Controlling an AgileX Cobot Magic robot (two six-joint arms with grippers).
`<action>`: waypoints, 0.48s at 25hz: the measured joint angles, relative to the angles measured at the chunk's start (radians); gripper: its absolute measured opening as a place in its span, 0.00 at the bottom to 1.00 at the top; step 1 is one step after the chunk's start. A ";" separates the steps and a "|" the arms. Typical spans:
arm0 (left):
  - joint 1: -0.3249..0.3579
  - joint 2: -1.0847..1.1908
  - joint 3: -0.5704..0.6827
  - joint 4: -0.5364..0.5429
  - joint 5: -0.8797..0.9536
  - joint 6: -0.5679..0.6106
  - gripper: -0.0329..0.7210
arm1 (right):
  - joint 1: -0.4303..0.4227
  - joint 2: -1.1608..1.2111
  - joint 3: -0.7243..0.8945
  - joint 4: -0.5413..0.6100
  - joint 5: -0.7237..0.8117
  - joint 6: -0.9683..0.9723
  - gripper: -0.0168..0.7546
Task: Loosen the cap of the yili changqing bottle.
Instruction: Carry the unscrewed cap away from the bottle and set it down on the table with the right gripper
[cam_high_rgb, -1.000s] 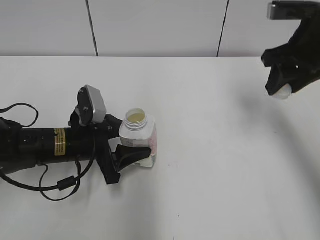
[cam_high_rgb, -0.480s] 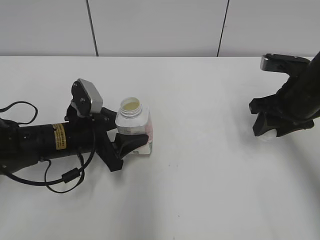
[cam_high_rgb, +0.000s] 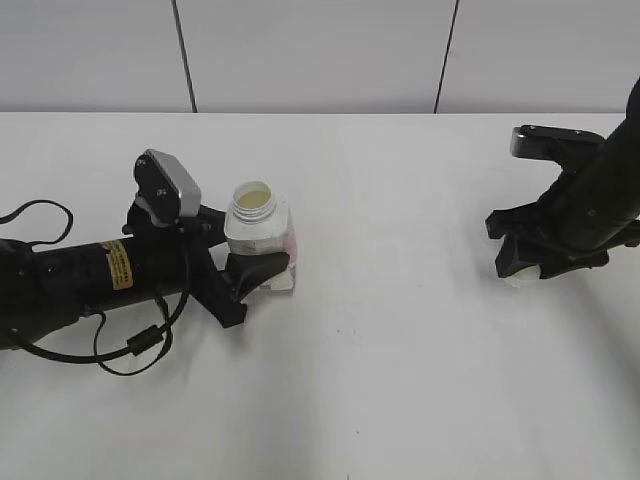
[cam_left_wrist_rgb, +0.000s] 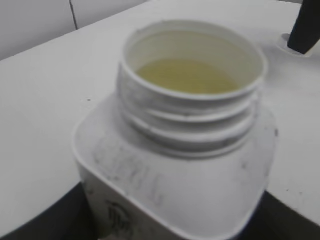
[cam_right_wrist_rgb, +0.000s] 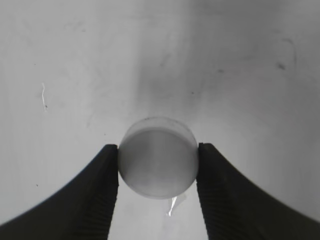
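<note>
The white yili changqing bottle (cam_high_rgb: 262, 240) stands uncapped at the table's left, its pink-print label facing right. Its open threaded neck shows yellowish contents in the left wrist view (cam_left_wrist_rgb: 192, 85). My left gripper (cam_high_rgb: 250, 268) is shut on the bottle's body from the left. The small white cap (cam_right_wrist_rgb: 157, 162) sits between the two black fingers of my right gripper (cam_right_wrist_rgb: 158, 165), which touch its sides, right at the table surface. In the exterior view the right gripper (cam_high_rgb: 535, 262) is low at the far right, with the cap (cam_high_rgb: 508, 274) just showing under it.
The white table (cam_high_rgb: 400, 380) runs back to a panelled wall (cam_high_rgb: 320, 50). A black cable (cam_high_rgb: 110, 355) loops beside the left arm at the front left.
The right gripper has come down from high at the upper right to the table with the cap. The left gripper has shifted the bottle a little left and back.
</note>
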 joint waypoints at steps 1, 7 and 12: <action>0.000 0.000 0.000 -0.020 0.000 0.015 0.62 | 0.000 0.001 0.000 0.001 -0.011 0.000 0.52; 0.000 0.000 0.000 -0.106 0.047 0.037 0.62 | 0.000 0.001 0.001 0.003 -0.052 0.000 0.52; 0.000 0.000 0.000 -0.111 0.060 0.038 0.62 | 0.000 0.019 0.001 0.002 -0.077 0.000 0.52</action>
